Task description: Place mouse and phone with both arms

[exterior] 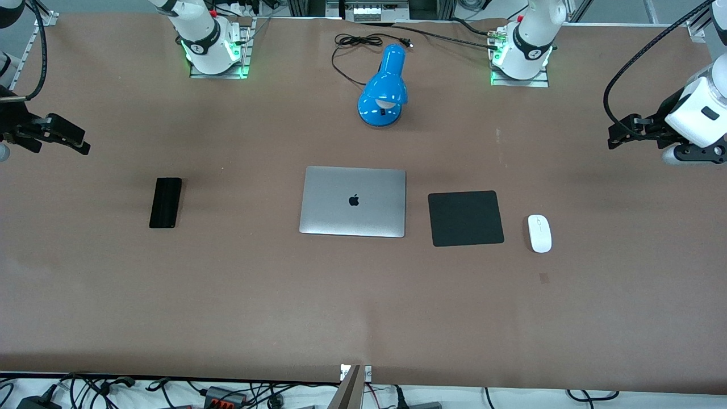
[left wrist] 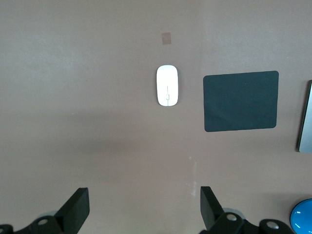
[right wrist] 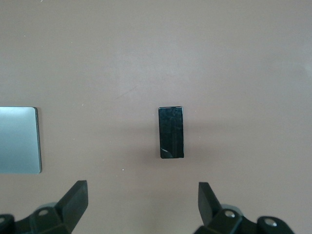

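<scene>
You have everything still to do: the small white oval plastic mouse (exterior: 539, 233) lies beside the square black mouse pad (exterior: 466, 218), the slim glossy black phone (exterior: 165, 202) toward the right arm's end, and both the left gripper (left wrist: 144, 209) and the right gripper (right wrist: 142, 204) hang empty, fingers spread wide.
</scene>
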### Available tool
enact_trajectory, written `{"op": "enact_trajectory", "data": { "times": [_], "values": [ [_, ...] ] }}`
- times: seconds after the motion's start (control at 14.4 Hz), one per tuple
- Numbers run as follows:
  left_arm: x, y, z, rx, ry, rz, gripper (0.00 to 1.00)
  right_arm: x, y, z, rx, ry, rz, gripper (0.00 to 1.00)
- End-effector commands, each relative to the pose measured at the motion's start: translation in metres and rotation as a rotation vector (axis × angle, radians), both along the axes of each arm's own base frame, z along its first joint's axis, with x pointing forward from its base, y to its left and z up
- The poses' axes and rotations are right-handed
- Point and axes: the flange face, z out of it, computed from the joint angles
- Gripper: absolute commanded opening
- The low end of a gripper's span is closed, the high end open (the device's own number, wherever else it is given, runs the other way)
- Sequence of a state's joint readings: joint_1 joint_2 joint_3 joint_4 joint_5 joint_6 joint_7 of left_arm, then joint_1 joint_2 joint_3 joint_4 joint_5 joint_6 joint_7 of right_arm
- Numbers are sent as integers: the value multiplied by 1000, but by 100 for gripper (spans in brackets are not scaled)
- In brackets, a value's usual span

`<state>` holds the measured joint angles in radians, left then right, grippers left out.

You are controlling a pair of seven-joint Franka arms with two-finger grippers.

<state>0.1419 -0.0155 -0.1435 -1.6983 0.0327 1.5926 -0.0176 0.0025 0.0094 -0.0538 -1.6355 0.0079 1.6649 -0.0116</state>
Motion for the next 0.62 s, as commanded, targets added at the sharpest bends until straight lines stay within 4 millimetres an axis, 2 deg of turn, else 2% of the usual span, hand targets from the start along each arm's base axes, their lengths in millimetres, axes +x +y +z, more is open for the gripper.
{"op": "enact_trajectory", "data": {
  "times": [0.0,0.49,0.56],
  "values": [
    [3,3,4,-20,2,-2,100,-8,0,5,-2,-1,11,100],
    [7,-3,7,-15,-33,-11,100,-4,0,0,-4,3,9,100],
    [11,-1,-1,-19,-21,-12,100,-2,2,-4,-4,9,13,100]
  ]
}}
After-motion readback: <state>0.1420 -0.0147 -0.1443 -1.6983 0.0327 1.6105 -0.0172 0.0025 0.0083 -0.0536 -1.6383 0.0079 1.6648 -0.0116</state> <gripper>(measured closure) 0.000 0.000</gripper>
